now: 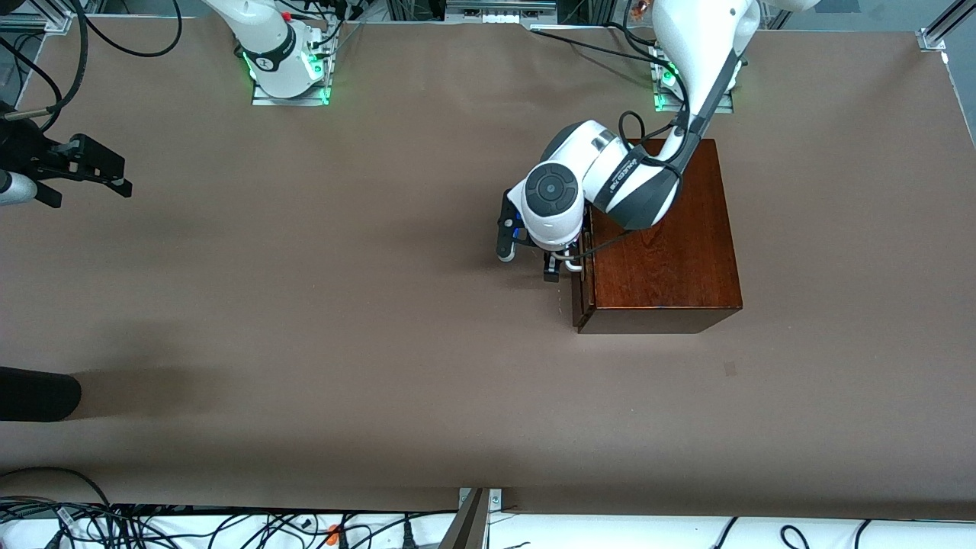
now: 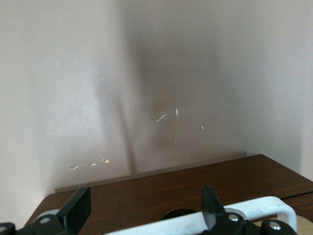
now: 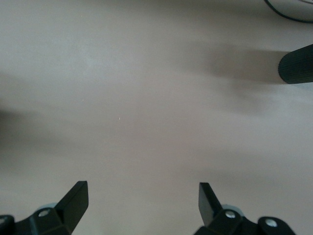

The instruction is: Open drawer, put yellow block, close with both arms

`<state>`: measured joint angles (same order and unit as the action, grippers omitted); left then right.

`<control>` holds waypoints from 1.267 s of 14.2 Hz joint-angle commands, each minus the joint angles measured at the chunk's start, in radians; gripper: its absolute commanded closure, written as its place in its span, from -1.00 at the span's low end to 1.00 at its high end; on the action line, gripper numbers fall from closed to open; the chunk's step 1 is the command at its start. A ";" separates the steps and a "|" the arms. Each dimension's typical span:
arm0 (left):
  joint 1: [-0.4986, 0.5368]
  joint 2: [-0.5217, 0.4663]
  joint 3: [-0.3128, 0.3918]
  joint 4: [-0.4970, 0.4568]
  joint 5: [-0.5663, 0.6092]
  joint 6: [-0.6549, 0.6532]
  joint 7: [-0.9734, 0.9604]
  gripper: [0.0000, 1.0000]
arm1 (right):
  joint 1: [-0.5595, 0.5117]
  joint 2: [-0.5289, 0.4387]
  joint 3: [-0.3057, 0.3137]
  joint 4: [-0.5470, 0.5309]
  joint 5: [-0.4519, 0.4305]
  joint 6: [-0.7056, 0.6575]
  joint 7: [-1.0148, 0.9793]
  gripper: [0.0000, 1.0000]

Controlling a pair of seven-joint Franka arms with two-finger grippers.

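Observation:
The dark-brown wooden box [image 1: 663,236] stands toward the left arm's end of the table. Its drawer [image 1: 582,293] faces the right arm's end, with the white handle [image 1: 572,264] on its front. My left gripper [image 1: 559,267] is at that handle, open. In the left wrist view the open gripper [image 2: 145,201] has the drawer front [image 2: 161,188] between its fingers, and the handle [image 2: 264,208] runs past one finger without being clamped. A sliver of pale wood shows beside it. My right gripper [image 1: 122,177] waits open over bare table at the right arm's end, seen empty [image 3: 143,196]. The yellow block is out of view.
A black cylinder [image 1: 38,393] pokes in from the table edge at the right arm's end, nearer the camera than the right gripper; it also shows in the right wrist view [image 3: 296,63]. Brown tabletop [image 1: 343,305] lies between the two grippers.

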<state>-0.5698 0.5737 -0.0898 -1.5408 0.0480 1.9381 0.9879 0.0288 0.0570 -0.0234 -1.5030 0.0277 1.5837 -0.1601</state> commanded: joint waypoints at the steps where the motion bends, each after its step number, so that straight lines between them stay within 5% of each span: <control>1: 0.002 -0.106 -0.010 -0.007 -0.064 -0.065 -0.124 -1.00 | -0.004 0.000 0.003 0.007 -0.012 -0.004 -0.012 -1.00; 6: 0.036 -0.251 0.007 0.068 -0.112 -0.307 -0.506 -1.00 | -0.004 0.000 0.003 0.007 -0.012 -0.004 -0.012 -1.00; 14: 0.347 -0.290 0.019 0.297 -0.071 -0.610 -0.936 -1.00 | -0.003 0.000 0.003 0.007 -0.019 -0.001 -0.010 -1.00; 16: 0.416 -0.342 0.021 0.266 -0.069 -0.572 -1.038 -1.00 | -0.004 0.000 0.003 0.007 -0.019 -0.001 -0.010 -1.00; 18: 0.453 -0.444 0.022 0.112 -0.065 -0.436 -1.057 -1.00 | -0.004 0.000 0.003 0.007 -0.019 -0.001 -0.010 -1.00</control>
<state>-0.1458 0.2417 -0.0568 -1.2835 -0.0385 1.3957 -0.0149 0.0288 0.0573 -0.0234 -1.5033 0.0228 1.5838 -0.1603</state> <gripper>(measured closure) 0.000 0.000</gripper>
